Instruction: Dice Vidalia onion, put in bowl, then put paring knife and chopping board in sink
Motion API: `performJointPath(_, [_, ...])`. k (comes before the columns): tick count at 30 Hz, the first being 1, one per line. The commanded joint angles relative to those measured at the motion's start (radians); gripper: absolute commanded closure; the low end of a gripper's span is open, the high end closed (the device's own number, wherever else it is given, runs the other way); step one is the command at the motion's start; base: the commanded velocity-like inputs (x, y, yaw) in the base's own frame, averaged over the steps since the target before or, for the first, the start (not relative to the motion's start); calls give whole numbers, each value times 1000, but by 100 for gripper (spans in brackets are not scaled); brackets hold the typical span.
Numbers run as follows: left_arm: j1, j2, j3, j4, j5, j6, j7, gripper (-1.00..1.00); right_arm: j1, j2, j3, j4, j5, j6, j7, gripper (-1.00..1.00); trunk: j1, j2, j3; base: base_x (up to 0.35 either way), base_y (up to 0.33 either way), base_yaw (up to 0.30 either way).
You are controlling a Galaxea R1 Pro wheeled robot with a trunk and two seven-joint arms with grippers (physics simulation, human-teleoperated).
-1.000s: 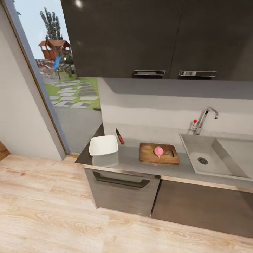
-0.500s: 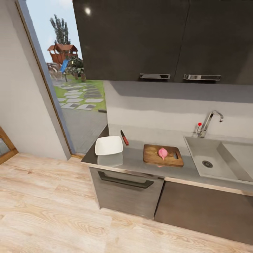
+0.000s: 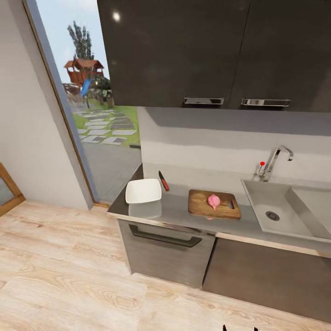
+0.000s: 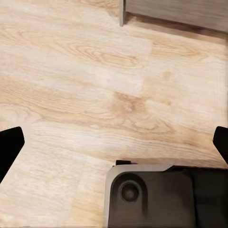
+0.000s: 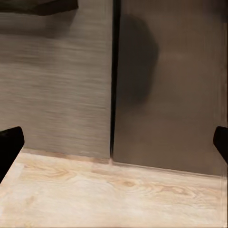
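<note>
the vidalia onion [image 3: 214, 201] lies pink and whole on the chopping board [image 3: 214, 204], a little toward the board's handle-hole end, so it is already out of the sink [image 3: 276, 209] and not yet cut. the board rests flat on the countertop [image 3: 174, 211], beside the sink's basin on the same side as the faucet [image 3: 274, 162]. on the board's other side, near but apart, the paring knife [image 3: 163, 180] lies with its red handle pointing toward the board and its dark blade toward the back wall. just beyond the knife from the board sits the bowl [image 3: 144, 191], white and empty, at the counter's end by the window.

the step in hand looks like fetching the knife, and the robot stands well back from the board. the left gripper [image 4: 114, 142] hangs over the wooden floor [image 4: 71, 71] with its fingertips spread wide and nothing between them; the right gripper [image 5: 114, 142] is likewise wide and empty, facing the cabinet doors [image 5: 156, 95] under the counter.

to do this well, i would close on the counter squarely in front of the board, so both knife and onion fall within reach, then come down on the red handle from above, keeping clear of the bowl's rim
</note>
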Motion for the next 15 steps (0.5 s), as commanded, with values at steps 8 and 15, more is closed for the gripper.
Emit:
performJointPath(8, [0,-3,-6,23,5,-3,9,-100,-50,8,40,-384,39,412,-96,-100,1,-2,-2,0,0,0])
performJointPath(15, [0,-3,-7,27,5,-3,9,-100,-270,57,131,-444,44,633,-166,-100,1,-2,-2,0,0,0])
